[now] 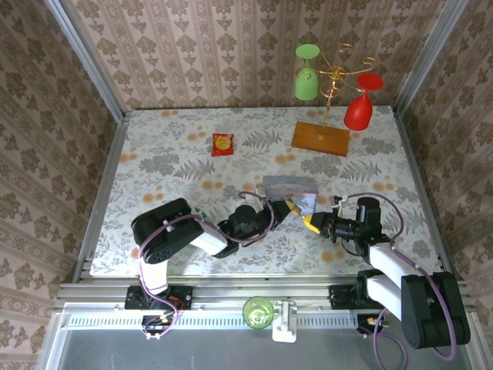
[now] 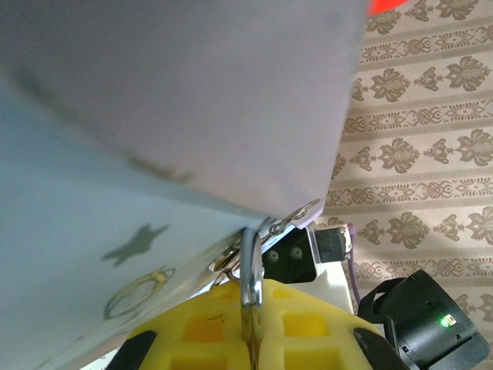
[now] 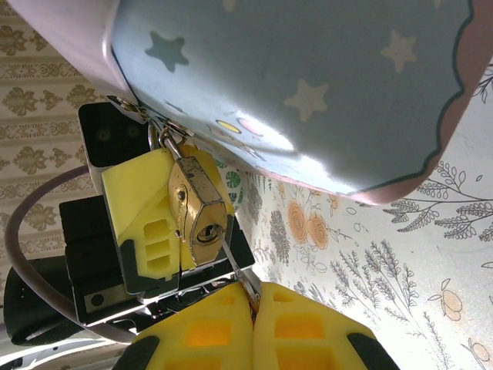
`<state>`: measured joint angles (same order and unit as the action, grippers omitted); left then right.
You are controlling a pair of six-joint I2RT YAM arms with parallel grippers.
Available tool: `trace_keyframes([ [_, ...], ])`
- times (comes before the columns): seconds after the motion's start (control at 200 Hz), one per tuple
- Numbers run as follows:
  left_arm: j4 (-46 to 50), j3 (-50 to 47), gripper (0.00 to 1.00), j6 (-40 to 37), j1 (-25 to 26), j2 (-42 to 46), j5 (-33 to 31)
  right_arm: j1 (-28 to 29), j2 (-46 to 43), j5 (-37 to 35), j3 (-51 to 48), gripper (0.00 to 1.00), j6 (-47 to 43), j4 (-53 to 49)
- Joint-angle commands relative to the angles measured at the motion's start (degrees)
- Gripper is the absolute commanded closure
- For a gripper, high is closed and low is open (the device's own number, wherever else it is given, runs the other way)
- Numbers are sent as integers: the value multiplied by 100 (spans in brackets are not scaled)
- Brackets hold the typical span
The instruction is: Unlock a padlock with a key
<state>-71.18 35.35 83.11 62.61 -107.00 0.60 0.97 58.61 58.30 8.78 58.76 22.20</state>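
The small brass padlock point(image 3: 197, 202) hangs by its silvery shackle point(image 2: 249, 284) from the clasp of the pale blue tin point(image 3: 308, 85). My left gripper point(image 2: 254, 316) is shut on the padlock, its yellow fingers point(image 3: 146, 223) on either side of the shackle. The thin silver key point(image 3: 236, 264) is pinched in my right gripper point(image 3: 254, 307), which is shut on it, and its tip sits at the keyhole on the lock's underside. In the top view the left gripper point(image 1: 286, 206) and right gripper point(image 1: 312, 223) meet at the tin's point(image 1: 289, 187) near right corner.
A red-and-yellow square packet point(image 1: 223, 143) lies at the back left of the floral cloth point(image 1: 177, 166). A wooden base with a gold rack point(image 1: 321, 137) holding a green and a red glass stands at the back right. A green cup point(image 1: 259, 311) sits on the front rail.
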Motion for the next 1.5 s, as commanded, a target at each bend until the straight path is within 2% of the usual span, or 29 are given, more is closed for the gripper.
trace_keyframes([
  [0.0, -441, 243, 100, -82, 114, -51, 185, -9, -7, 103, 199, 100, 12, 65],
  [0.42, -441, 100, 100, -47, 216, -75, 103, -71, 151, 47, 200, 100, 184, 407],
  [0.675, -449, 148, 100, -27, 280, -149, 93, -132, 244, 76, 179, 100, 105, 371],
  [0.93, -450, 78, 100, -56, 268, -139, 54, -439, 231, 253, 269, 100, -159, 0],
  [1.355, -450, 327, 100, -58, 295, -194, 204, -361, -16, 219, 213, 100, -107, -131],
  [1.495, -449, 333, 100, -88, 340, -192, 160, -283, 164, 191, 204, 100, 31, 116],
])
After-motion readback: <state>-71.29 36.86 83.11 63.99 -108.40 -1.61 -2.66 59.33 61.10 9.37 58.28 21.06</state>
